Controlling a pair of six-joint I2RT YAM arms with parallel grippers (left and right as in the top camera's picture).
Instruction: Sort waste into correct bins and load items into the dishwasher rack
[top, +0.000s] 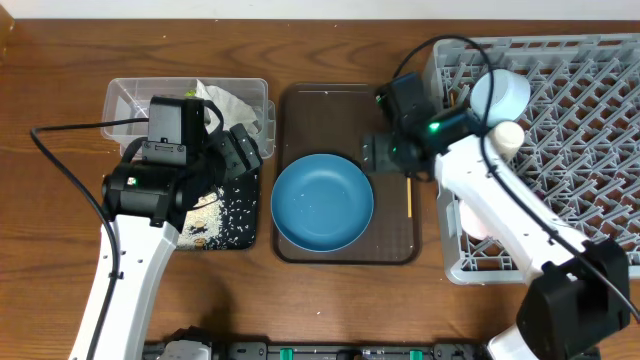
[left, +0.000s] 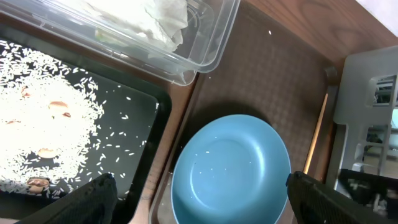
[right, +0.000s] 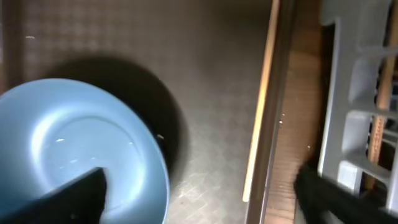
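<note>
Seemingly most was done: crumpled white paper napkin (top: 228, 100) in the clear plastic tub (top: 125, 90), white rice (top: 228, 208) on the black tray (top: 248, 238), small light-blue bowl (top: 500, 92) in the grey lattice rack (top: 585, 115); only the wide blue dish (top: 322, 202) and thin wooden chopstick (top: 408, 197) waited on the brown serving tray (top: 320, 110), the left gripper (left: 200, 186) and right gripper (right: 200, 177) both gaping empty.

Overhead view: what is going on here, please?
Both grippers are open and hold nothing. The left gripper hovers near the wide blue shallow dish on the brown serving tray; the right gripper hovers near a thin wooden chopstick beside it. Loose white rice lies in the shallow black tray, a crumpled white napkin in the clear plastic tub, small bowls in the grey plastic dishwasher rack.
</note>
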